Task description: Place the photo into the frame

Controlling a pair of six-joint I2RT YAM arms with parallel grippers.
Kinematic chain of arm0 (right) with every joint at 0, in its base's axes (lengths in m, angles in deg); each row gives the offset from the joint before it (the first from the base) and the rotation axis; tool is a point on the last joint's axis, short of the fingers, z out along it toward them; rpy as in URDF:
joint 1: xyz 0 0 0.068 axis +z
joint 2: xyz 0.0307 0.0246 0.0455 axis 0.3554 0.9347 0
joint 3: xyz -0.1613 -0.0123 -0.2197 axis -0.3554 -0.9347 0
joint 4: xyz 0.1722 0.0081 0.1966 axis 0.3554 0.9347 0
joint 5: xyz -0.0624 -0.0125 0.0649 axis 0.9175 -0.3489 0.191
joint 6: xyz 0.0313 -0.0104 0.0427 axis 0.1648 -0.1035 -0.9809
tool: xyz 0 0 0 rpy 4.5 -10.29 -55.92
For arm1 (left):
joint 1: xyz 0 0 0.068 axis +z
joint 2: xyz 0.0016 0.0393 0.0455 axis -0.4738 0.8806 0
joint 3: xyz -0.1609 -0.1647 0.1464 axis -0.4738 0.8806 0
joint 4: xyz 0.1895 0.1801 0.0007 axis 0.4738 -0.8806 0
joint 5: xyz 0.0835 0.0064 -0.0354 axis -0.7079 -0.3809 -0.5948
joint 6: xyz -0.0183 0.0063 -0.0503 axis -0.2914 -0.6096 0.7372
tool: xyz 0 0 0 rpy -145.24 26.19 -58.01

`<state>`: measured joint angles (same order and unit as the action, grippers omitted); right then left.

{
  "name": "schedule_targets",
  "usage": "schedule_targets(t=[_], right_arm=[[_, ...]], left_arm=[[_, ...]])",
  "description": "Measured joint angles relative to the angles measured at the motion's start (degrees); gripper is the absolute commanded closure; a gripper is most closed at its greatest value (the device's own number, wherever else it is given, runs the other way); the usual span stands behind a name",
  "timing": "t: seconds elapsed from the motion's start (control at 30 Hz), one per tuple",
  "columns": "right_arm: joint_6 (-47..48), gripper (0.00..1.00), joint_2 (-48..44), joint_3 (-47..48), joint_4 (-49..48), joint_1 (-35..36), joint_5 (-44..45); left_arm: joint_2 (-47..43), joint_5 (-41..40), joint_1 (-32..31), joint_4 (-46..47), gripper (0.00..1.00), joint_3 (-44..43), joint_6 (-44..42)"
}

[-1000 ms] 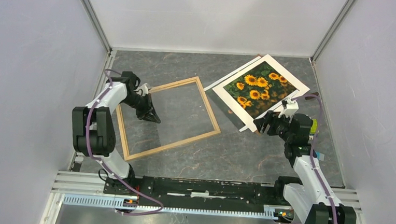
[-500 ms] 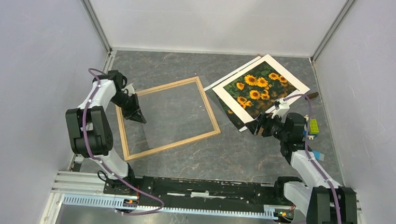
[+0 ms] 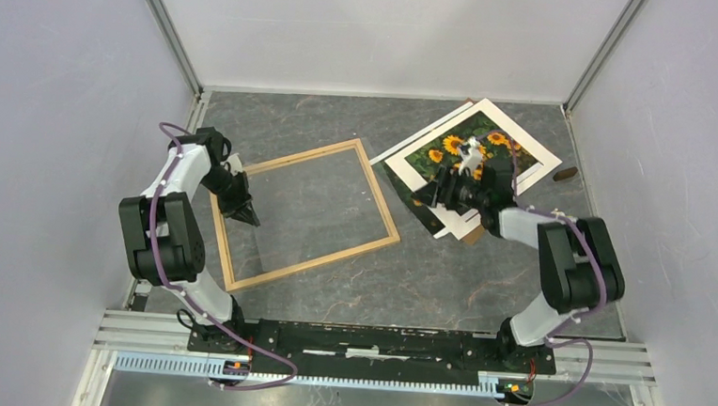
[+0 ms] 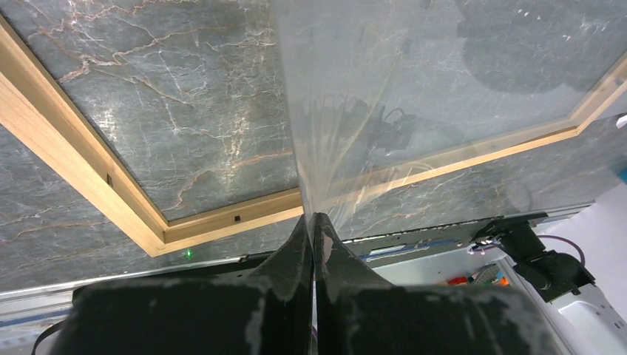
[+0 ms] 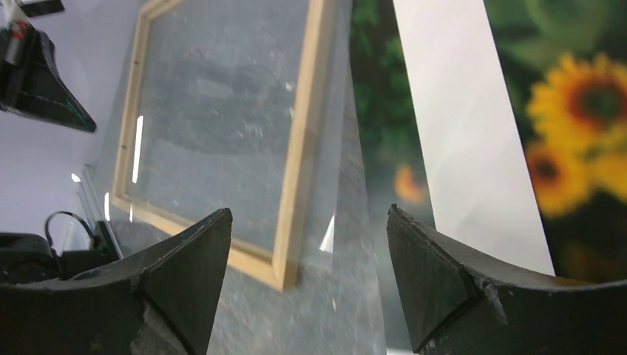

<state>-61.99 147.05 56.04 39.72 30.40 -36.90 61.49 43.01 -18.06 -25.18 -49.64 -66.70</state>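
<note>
The right pincer (image 5: 307,274) stands wide, its two blunt black fingers (image 5: 185,281) far apart and holding nothing. From above, it (image 3: 441,187) hangs over the left part of the photo (image 3: 451,146); whether it touches the print cannot be told. In the right wrist view, the gap between the fingers shows a corner of the frame and bare table, with a band of the white mat (image 5: 466,133) beyond the right finger. The sunflowers of the photo (image 5: 584,111) lie to the right of the mat band.

The left pincer (image 4: 313,229) is closed, its tips pressed together on the edge of a clear pane (image 4: 444,89), which rises tilted from them. From above, this pincer (image 3: 246,215) sits at the left rail of the frame (image 3: 315,261).

The frame lies flat, left of centre and turned at an angle, with nothing in its opening but the pane. The photo lies at the far right, also turned, with the white mat (image 3: 533,148) on top and shifted, so a dark strip of print shows beside it. A brown corner of board (image 3: 472,234) peeks out at the near side. The frame's far right corner comes near this stack.

The surface (image 3: 426,282) is dark grey with pale marble veins. Plain pale walls (image 3: 384,35) close it in on three sides. The frame (image 4: 74,148) is thin, light, bare wood with square corners; the pane is glossy and reflective.
</note>
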Motion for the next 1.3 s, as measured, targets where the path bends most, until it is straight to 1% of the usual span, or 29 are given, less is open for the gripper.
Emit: schedule_targets(t=[0.07, 0.2, 0.3, 0.43, 0.53, 0.67, 0.8, 0.9, 0.97, 1.1, 1.2, 1.23, 1.3], right_arm=[[-0.8, 0.22, 4.6, 5.2, -0.1, 1.5, -1.2], [-0.7, 0.22, 13.1, 15.7, 2.2, 3.9, -3.3], [0.3, 0.26, 16.9, 20.3, 4.6, 4.7, -4.5], [1.8, 0.27, 23.0, 26.4, 8.4, 4.9, -6.4], [1.8, 0.28, 25.4, 26.7, 9.4, 4.9, -7.5], [0.6, 0.32, 28.1, 27.0, 9.0, 4.9, -10.6], [-2.1, 0.37, 29.3, 27.0, 6.1, 5.0, -12.5], [-5.8, 0.41, 30.6, 25.8, 1.5, 5.5, -14.0], [-8.0, 0.44, 31.2, 25.1, -0.9, 5.8, -15.0], [-12.8, 0.58, 32.2, 23.8, -6.1, 6.3, -16.0], [-16.9, 0.67, 32.6, 22.9, -11.0, 6.5, -16.7], [-18.0, 0.75, 32.8, 22.9, -12.4, 6.6, -17.0], [-19.6, 0.88, 33.0, 22.8, -14.4, 6.8, -17.2]], left_arm=[[0.0, 0.0, 0.0, 0.0, 0.98, 0.0, 0.0], [0.0, -0.1, 0.0, 0.0, 0.98, 0.0, 0.0], [0.0, -0.2, 0.0, 0.0, 0.98, 0.0, 0.0], [0.0, -0.6, 0.0, 0.0, 0.98, 0.0, 0.0], [-0.2, -1.2, 0.0, 0.0, 0.98, 0.0, 0.0], [-0.6, -1.6, 0.0, 0.0, 0.98, 0.0, 0.0], [-1.2, -1.7, 0.0, 0.0, 0.98, 0.0, 0.0], [-1.2, -2.0, 0.0, 0.0, 0.98, 0.0, 0.0], [-1.3, -2.1, 0.0, 0.0, 0.98, 0.0, 0.0], [-1.3, -2.7, 0.0, 0.0, 0.98, 0.0, 0.0], [-1.3, -3.0, 0.0, 0.0, 0.97, 0.0, 0.0], [-1.4, -3.1, 0.0, 0.0, 0.96, 0.0, 0.0], [-1.5, -3.5, 0.0, -0.1, 0.94, 0.0, 0.0]])
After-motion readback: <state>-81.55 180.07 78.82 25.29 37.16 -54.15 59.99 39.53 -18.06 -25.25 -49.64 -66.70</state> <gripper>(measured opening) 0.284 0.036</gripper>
